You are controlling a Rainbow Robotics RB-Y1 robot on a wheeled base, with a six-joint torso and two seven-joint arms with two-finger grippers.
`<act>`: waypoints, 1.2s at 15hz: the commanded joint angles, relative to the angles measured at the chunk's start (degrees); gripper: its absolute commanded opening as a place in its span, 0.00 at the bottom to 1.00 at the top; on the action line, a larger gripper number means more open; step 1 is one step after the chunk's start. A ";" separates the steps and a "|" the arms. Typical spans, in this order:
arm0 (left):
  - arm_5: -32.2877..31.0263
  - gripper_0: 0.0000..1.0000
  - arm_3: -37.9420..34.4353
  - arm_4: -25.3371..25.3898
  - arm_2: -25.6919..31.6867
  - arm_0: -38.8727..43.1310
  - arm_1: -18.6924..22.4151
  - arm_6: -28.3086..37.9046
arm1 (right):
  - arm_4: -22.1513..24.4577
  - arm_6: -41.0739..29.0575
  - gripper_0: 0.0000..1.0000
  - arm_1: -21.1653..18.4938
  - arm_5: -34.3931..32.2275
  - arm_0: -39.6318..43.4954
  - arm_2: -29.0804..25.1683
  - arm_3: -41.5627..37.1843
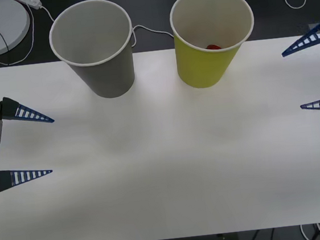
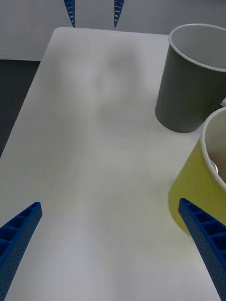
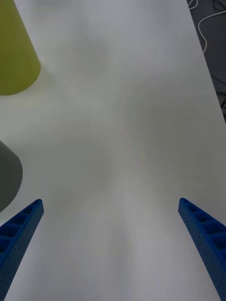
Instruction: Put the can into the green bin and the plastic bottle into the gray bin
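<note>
Both end effectors, left and right, hover wide open and empty; locate the bottle before approaching the gray paper-cup-shaped bin.

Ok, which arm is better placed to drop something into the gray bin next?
Left. The gray bin stands on the side of the left gripper; the right gripper must reach past the green bin. Both jaws open.

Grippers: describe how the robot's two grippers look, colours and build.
Both carry two long blue fingers, tapering to sharp tips, with a ladder-like ribbed lattice of open cells along each. The left gripper, at the table's left edge, shows a black mount with gray metal parts and dark cabling behind its fingers. The right gripper, at the right edge, shows matching blue ribbed fingers. No markings are visible on either.
</note>
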 commanded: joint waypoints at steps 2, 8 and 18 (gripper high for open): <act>0.00 1.00 0.00 0.00 0.00 0.00 0.00 0.00 | -0.04 2.90 1.00 2.09 0.00 7.81 -4.48 -3.56; 0.00 1.00 0.00 0.00 0.00 0.00 0.00 0.00 | 1.89 9.14 1.00 7.80 0.00 15.80 -8.87 -5.23; 0.00 1.00 0.00 0.00 0.00 0.00 0.00 0.00 | 8.48 11.77 1.00 14.92 0.00 16.59 -11.07 -5.76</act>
